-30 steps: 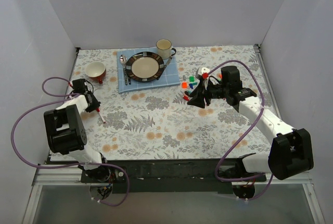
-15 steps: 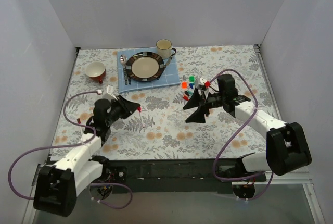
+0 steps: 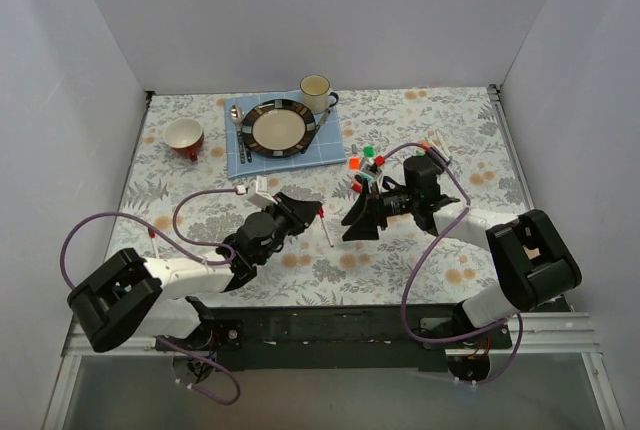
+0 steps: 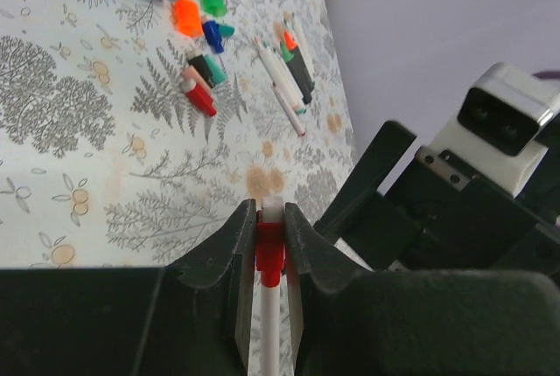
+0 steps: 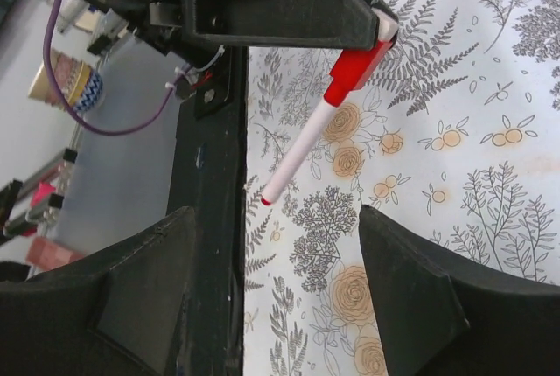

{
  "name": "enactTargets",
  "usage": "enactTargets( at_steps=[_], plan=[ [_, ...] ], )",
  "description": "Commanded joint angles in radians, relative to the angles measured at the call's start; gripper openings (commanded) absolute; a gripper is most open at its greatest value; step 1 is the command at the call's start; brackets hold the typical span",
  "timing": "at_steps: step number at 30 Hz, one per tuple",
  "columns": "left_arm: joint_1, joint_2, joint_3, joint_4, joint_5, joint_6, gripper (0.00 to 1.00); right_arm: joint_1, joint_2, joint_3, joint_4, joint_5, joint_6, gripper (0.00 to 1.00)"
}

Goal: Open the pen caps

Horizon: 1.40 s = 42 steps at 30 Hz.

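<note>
Moved: the left arm has swung in to mid-frame, its tip facing the right one's.
Left gripper [image 3: 308, 212]: pinched tight on the red cap [image 4: 270, 249] of a white pen [image 5: 302, 153], centre frame.
Right gripper [image 3: 358, 220]: jaws spread wide, holding nothing, pen's free end just ahead.
Loose caps [image 3: 354, 162]: clustered just above the right gripper.

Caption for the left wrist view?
Left fingers pinch a red-capped pen; loose caps and other pens lie beyond on the floral table.
</note>
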<state>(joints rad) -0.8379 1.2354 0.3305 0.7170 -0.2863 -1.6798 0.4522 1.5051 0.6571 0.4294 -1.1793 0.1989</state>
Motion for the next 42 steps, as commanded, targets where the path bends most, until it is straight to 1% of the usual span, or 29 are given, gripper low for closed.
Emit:
enactTargets(
  at_steps=[1,2,6,8,11,12,14,15,18,19,20,21,22,23,24,25,28,29,30,32,33,34,37,42],
  plan=[
    [-0.061,0.087,0.087,0.139,-0.231,-0.017,0.0,0.003,-0.028,-0.051,0.27,0.101,0.233,0.82],
    [-0.073,0.131,0.103,0.144,-0.258,-0.015,0.0,0.005,-0.022,-0.047,0.27,0.118,0.243,0.82],
    [-0.121,0.212,0.16,0.182,-0.286,-0.006,0.0,0.003,-0.006,-0.031,0.247,0.158,0.257,0.81],
    [-0.13,0.229,0.182,0.188,-0.292,0.002,0.0,0.003,0.006,-0.027,0.236,0.173,0.26,0.79],
    [-0.135,0.245,0.191,0.197,-0.298,0.005,0.0,0.003,0.03,-0.007,0.204,0.173,0.246,0.7],
    [-0.135,0.245,0.189,0.208,-0.298,0.005,0.0,0.005,0.035,0.005,0.197,0.164,0.244,0.57],
    [-0.136,0.253,0.189,0.213,-0.303,0.005,0.0,0.003,0.05,0.013,0.184,0.141,0.244,0.45],
    [-0.136,0.254,0.188,0.219,-0.3,0.0,0.0,0.003,0.055,0.016,0.181,0.136,0.244,0.33],
    [-0.136,0.266,0.186,0.245,-0.272,0.008,0.0,0.003,0.058,0.03,0.178,0.115,0.243,0.15],
    [-0.136,0.272,0.183,0.26,-0.251,0.017,0.0,0.005,0.058,0.035,0.167,0.112,0.235,0.02],
    [-0.136,0.285,0.189,0.277,-0.188,0.044,0.02,0.005,0.055,0.051,0.146,0.115,0.217,0.01],
    [-0.135,0.289,0.191,0.289,-0.16,0.051,0.1,0.005,0.052,0.065,0.064,0.122,0.15,0.01],
    [-0.135,0.295,0.194,0.288,-0.136,0.055,0.19,0.003,0.04,0.079,0.022,0.128,0.107,0.01],
    [-0.135,0.303,0.199,0.283,-0.09,0.058,0.35,0.005,0.035,0.097,-0.009,0.139,0.079,0.01],
    [-0.135,0.306,0.2,0.266,-0.079,0.054,0.4,0.005,0.029,0.102,-0.052,0.145,0.056,0.01],
    [-0.135,0.309,0.199,0.262,-0.068,0.049,0.43,0.003,0.017,0.108,-0.075,0.148,-0.005,0.01],
    [-0.119,0.32,0.183,0.271,-0.018,0.038,0.44,0.005,0.004,0.13,-0.148,0.15,-0.093,0.01],
    [-0.115,0.32,0.18,0.274,-0.011,0.034,0.43,0.003,0.004,0.14,-0.161,0.147,-0.116,0.01],
    [-0.113,0.317,0.179,0.271,-0.005,0.034,0.43,0.005,0.004,0.148,-0.211,0.142,-0.151,0.01],
    [-0.107,0.305,0.177,0.26,-0.008,0.035,0.43,0.003,0.001,0.154,-0.233,0.141,-0.196,0.01],
    [-0.106,0.297,0.176,0.248,-0.011,0.038,0.45,0.003,0.0,0.174,-0.306,0.127,-0.272,0.01],
    [-0.102,0.279,0.174,0.243,-0.011,0.045,0.46,0.005,0.0,0.185,-0.345,0.126,-0.33,0.01],
    [-0.09,0.244,0.166,0.228,-0.013,0.057,0.53,0.002,0.0,0.197,-0.386,0.129,-0.383,0.01],
    [-0.081,0.234,0.17,0.217,0.002,0.065,0.53,0.003,0.006,0.203,-0.397,0.139,-0.388,0.01]
  ],
)
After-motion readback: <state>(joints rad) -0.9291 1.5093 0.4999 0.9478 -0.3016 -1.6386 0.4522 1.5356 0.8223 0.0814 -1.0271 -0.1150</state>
